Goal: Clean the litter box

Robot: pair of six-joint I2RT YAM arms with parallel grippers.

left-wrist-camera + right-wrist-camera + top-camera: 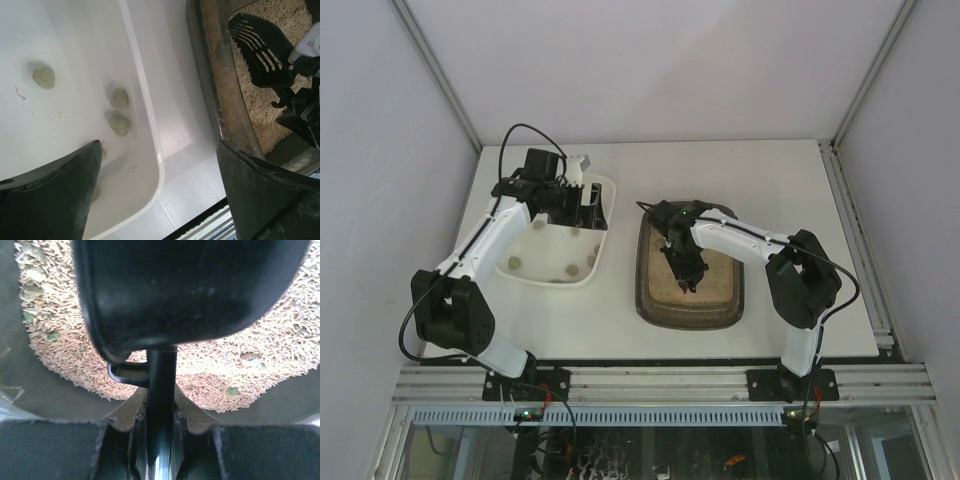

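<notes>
The litter box (645,272) is a dark rounded tray of beige pellet litter, right of centre; its rim shows in the left wrist view (220,100) and its wall in the right wrist view (45,395). My right gripper (683,265) is inside it, shut on the handle of a black slotted scoop (161,405), whose bowl (257,47) rests over the litter. A few greenish bits (232,390) lie in the litter. My left gripper (578,205) is open and empty, above the far right part of the white tray (605,215).
The white tray (150,115) holds several grey-green clumps (119,98), some near its front (571,270). A strip of bare table (175,100) separates tray and litter box. Grey walls enclose the table; an aluminium rail (660,380) runs along the near edge.
</notes>
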